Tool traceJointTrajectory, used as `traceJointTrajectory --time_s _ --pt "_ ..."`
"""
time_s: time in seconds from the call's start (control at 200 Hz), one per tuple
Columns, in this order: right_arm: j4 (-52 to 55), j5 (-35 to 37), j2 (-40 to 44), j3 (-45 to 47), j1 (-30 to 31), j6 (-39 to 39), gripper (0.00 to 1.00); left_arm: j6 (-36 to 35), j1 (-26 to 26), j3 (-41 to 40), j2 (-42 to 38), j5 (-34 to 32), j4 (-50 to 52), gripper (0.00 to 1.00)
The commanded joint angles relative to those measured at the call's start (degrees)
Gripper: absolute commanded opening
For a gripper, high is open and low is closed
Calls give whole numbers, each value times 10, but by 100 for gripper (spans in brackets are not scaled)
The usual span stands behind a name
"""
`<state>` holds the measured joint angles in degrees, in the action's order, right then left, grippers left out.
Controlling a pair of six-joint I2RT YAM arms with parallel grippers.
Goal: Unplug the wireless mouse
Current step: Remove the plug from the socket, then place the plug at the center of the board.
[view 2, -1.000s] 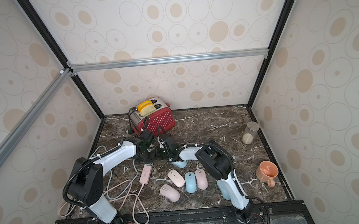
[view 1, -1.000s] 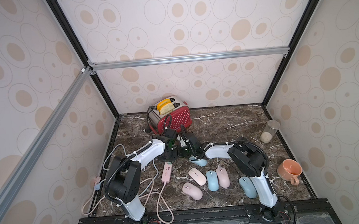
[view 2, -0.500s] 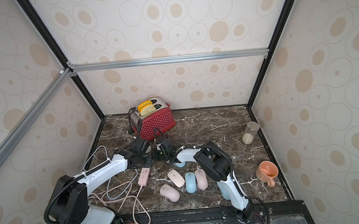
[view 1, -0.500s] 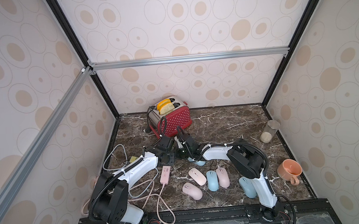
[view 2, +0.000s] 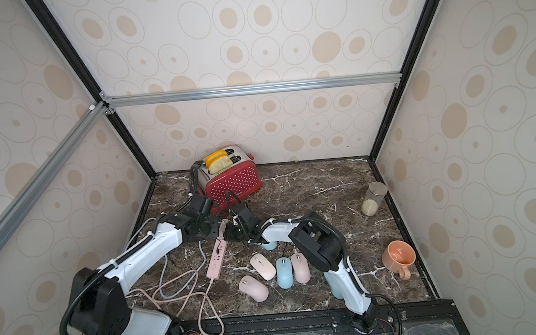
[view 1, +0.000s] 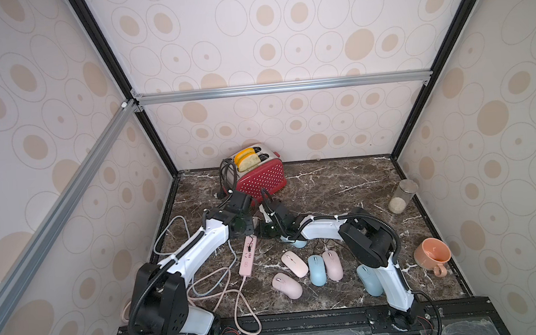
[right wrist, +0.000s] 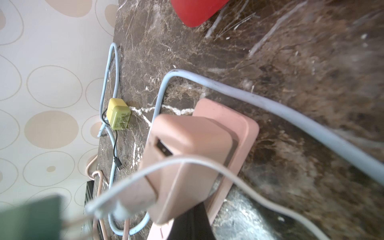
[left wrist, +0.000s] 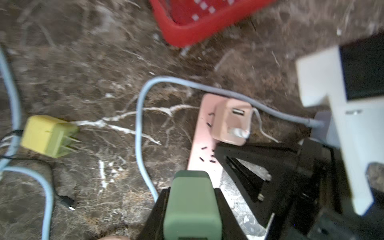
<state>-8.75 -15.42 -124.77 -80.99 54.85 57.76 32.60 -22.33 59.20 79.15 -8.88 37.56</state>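
Left end effector (left wrist: 191,192) clamped on a green charger (left wrist: 191,209), over the pink power strip (left wrist: 204,143). Right end effector (view 1: 267,233) fingers together, just beside the pink charger (right wrist: 187,149) plugged into the strip; a white cable (right wrist: 228,173) is in its port. Pale blue mouse (view 1: 298,243) sits on the worktop (view 1: 327,186), half under the right arm.

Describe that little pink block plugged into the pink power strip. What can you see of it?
The pink block is a small charger with rounded corners, matte plastic by the look. It stands plugged into the pink power strip, at the end nearest the red toaster. Its face shows two USB ports: one empty, one holding the white connector of a pale cable. A thicker blue-grey cable runs close behind it; whether they touch is unclear.
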Motion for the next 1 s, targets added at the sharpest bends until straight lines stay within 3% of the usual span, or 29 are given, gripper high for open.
traceJointTrajectory --time_s 0.0,0.15,0.295,0.541,0.666,0.736,0.821,0.996 --pt "128 56 -39 28 -4 -10 0 60 29 -30 -44 -84 0 0" --pt "131 59 -35 29 -4 -13 0 108 69 -77 -54 -131 -28 0" --pt "134 68 -25 32 -4 -21 0 158 71 -85 -24 -175 -17 0" --pt "120 72 0 35 -4 -57 10 186 71 -118 -24 -146 -63 58" --pt "68 53 23 53 -4 -80 23 185 71 -117 -37 -144 -63 80" --pt "37 31 33 58 -4 -97 35 188 71 -119 -46 -144 -64 97" --pt "28 16 44 54 -2 -119 46 186 71 -123 -66 -133 -74 99" --pt "44 10 79 47 2 -164 56 170 72 -123 -118 -84 -106 99"
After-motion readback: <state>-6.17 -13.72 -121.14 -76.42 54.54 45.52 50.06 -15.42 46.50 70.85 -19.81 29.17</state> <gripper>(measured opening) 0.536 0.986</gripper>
